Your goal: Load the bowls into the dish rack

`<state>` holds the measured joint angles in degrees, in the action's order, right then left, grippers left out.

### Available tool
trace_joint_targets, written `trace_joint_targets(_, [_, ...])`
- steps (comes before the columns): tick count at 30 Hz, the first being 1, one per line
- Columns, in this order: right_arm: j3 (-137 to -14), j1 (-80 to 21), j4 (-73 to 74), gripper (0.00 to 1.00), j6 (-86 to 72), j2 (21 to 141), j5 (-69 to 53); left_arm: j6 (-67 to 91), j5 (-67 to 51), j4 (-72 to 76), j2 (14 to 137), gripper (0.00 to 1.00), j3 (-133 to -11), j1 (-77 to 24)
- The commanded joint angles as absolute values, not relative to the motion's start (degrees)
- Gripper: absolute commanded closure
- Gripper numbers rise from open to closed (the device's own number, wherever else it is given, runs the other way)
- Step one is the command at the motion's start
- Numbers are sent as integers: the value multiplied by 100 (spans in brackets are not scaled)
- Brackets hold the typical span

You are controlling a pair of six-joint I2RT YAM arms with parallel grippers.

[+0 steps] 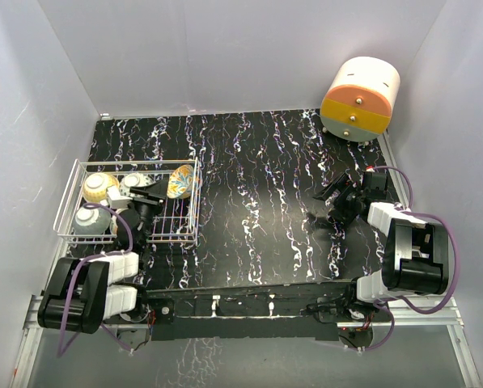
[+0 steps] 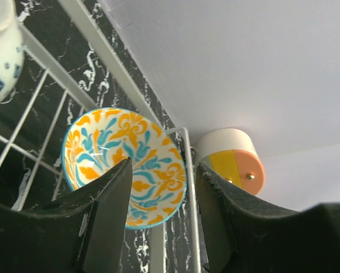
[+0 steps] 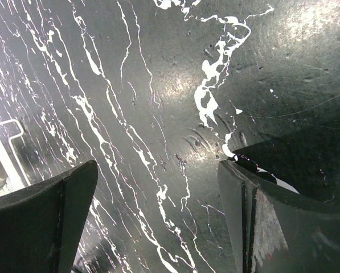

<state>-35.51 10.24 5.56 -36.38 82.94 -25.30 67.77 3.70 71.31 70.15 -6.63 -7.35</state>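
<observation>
Five bowls [image 1: 99,187] sit in the dish rack [image 1: 172,225] seen from above; at the left wrist the flowery bowl [image 2: 124,168], surely hard, slippery and breakable, best pinched at its rim, leans past spread, empty left jaws; at the right wrist, right jaws gape over the worktop [image 3: 130,114].

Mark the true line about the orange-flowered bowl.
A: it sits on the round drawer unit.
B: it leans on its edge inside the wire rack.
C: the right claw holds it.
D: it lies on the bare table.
B: the orange-flowered bowl stands tilted on its edge inside the wire rack, at its far right corner, while the right claw is open and empty over the table.
</observation>
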Motion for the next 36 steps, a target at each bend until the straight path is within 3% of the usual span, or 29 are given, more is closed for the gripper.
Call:
trace_joint_targets(1, [-3462, 1025, 848, 10, -3491, 8512, -2109, 6607, 463, 6620, 6951, 51, -756, -747])
trace_joint_targets(4, [-3473, 1022, 876, 10, -3480, 8483, -2093, 6268, 59, 6686, 7005, 37, -936, -747])
trace_joint_targets(7, [-3498, 1020, 896, 10, -3480, 8464, -2085, 5718, -427, 5927, 6781, 30, -1446, -747])
trace_joint_targets(19, [-3659, 798, 1069, 10, -3350, 8158, -1800, 4177, -1339, 2233, 5537, 22, -3197, -747])
trace_joint_targets(25, [-4616, -565, 1803, 11, -3205, 7627, -685, 3766, -786, 285, 5170, 22, -4410, -738])
trace_joint_targets(29, [-5324, -1648, 2035, 13, -3112, 7446, 116, 3153, 228, -1505, 5011, 22, -5564, -738])
trace_joint_targets(36, [-6592, -3155, 1729, 17, -2695, 8008, 212, 2446, 1400, -3147, 4666, 20, -6867, -738])
